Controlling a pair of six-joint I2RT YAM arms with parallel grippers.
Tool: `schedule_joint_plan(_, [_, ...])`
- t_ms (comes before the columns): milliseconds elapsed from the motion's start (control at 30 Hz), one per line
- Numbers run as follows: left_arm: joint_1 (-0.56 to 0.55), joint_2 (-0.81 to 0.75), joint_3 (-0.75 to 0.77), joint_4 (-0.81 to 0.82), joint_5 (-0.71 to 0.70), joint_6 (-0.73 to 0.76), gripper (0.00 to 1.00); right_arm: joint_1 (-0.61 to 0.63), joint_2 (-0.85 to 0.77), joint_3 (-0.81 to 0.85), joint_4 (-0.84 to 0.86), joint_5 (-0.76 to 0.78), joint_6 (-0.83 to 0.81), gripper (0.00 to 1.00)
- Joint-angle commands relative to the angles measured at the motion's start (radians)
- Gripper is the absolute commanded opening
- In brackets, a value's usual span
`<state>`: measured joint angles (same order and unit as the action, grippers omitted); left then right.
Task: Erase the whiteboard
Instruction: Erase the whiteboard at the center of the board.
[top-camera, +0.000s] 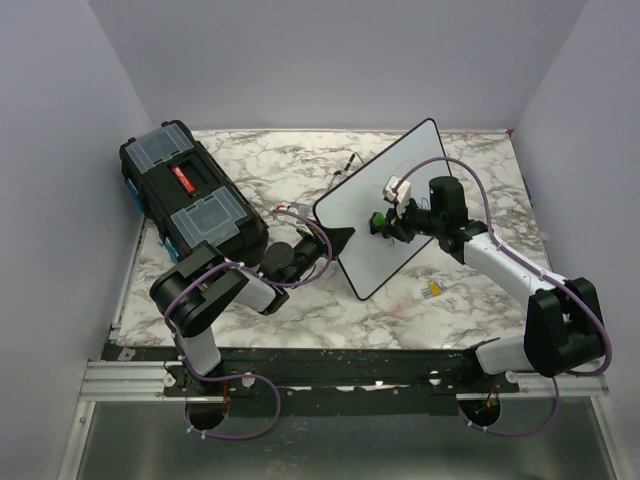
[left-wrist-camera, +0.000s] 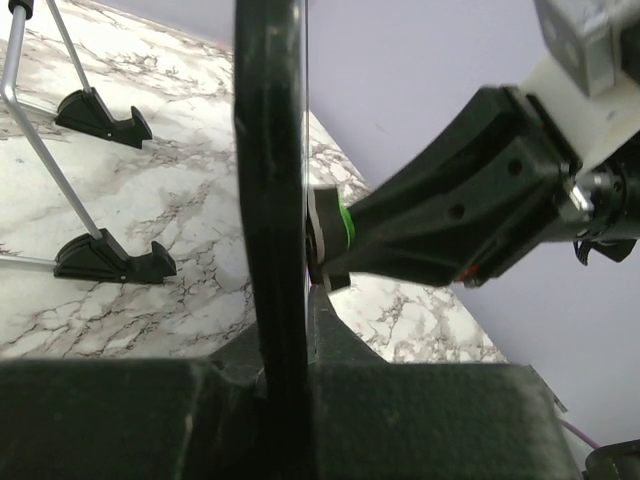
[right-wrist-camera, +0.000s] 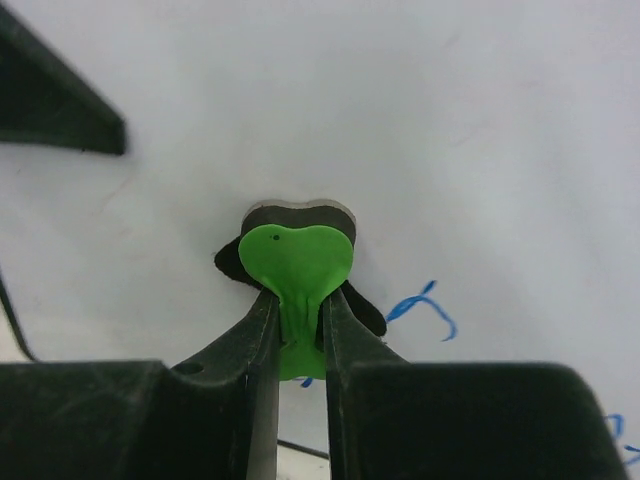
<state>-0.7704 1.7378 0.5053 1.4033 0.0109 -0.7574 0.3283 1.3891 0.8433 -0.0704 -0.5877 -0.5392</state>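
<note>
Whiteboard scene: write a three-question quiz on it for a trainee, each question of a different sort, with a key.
1. True or false: the left hand grips the edge of the whiteboard.
2. What does the right hand press against the board? A. a marker; B. a green eraser; C. a cloth.
3. Fill in: the writing left beside the eraser is ____ in colour.
Key: 1 true; 2 B; 3 blue.
</note>
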Motion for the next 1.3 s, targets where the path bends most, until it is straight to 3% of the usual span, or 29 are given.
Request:
schedule_joint_plan(0, [-0.04,-0.015,0.04,0.144,0.159,-0.056,0.0,0.0,0.01,0.055,0.21,0.24,0.113,0.01])
schedule_joint_plan(233, [-0.041,-0.013,0.039,0.157,0.165,-0.058,0.0,-0.051,0.011,-0.026,0.133,0.258,0.022,0.01])
schedule_joint_plan(467, [-0.041,0.003,0.05,0.167,0.17,-0.069,0.0,-0.047,0.008,-0.064,-0.161,-0.072,-0.185,0.01])
schedule_joint_plan(667, [-0.04,0.0,0.05,0.159,0.17,-0.066,0.0,-0.004,0.012,-0.033,-0.13,-0.124,-0.139,0.01])
schedule_joint_plan(800, [-0.04,-0.005,0.05,0.149,0.169,-0.06,0.0,-0.003,0.008,0.04,-0.036,-0.079,-0.015,0.01])
schedule_joint_plan(933, [-0.04,-0.003,0.049,0.149,0.17,-0.06,0.0,-0.005,0.007,0.088,0.06,0.08,0.095,0.01])
schedule_joint_plan(1067, [-0.04,-0.007,0.043,0.158,0.17,-0.06,0.0,-0.021,0.036,0.106,0.104,0.218,0.107,0.01])
schedule_joint_plan(1267, [-0.04,-0.01,0.034,0.167,0.17,-0.057,0.0,-0.075,0.047,0.046,0.078,0.225,0.079,0.01])
